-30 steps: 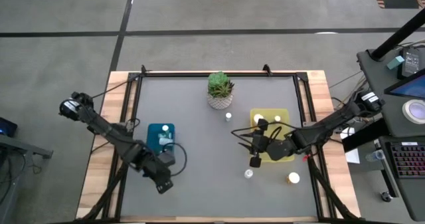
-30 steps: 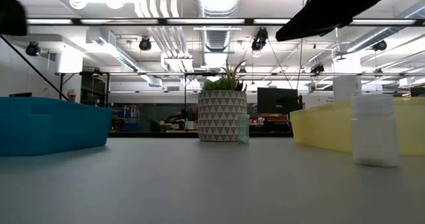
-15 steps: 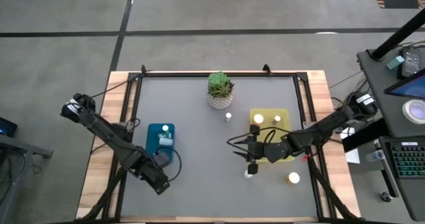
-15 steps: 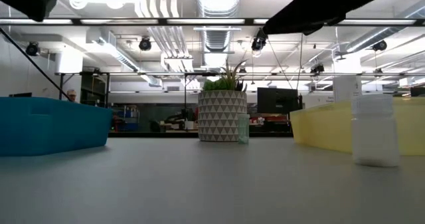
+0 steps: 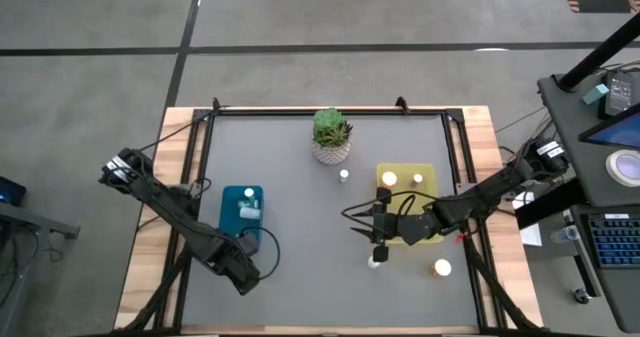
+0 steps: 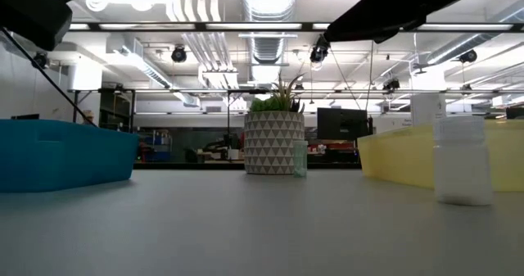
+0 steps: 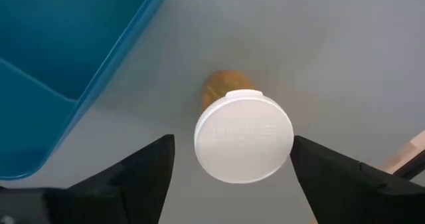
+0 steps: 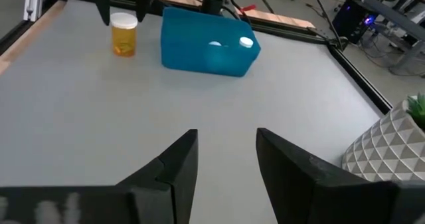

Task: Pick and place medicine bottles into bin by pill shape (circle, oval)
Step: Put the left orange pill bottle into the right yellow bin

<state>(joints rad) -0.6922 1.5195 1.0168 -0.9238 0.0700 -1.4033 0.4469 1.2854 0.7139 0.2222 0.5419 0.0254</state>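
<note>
An amber bottle with a white cap (image 7: 244, 134) stands upright on the grey table near the blue bin (image 7: 60, 71). My left gripper (image 7: 232, 144) hangs above it, open, one finger on either side of the cap and apart from it; the right wrist view shows this from afar (image 8: 124, 34). In the high view my left gripper (image 5: 245, 272) hides the bottle. My right gripper (image 5: 378, 245) is open and empty (image 8: 226, 134), just far of a white bottle (image 5: 374, 262) standing near the yellow bin (image 5: 425, 167).
The blue bin (image 5: 242, 192) holds white-capped bottles; the yellow bin holds two (image 5: 387, 179). One small bottle (image 5: 343, 175) stands beside the potted succulent (image 5: 331, 137), and another bottle (image 5: 441, 268) stands near the right front. Wooden rails edge the table.
My left arm has come down over the amber bottle, staying open. My right gripper has shifted a little toward the table's near left, closer to the white bottle, then held still. No bottle has moved.
</note>
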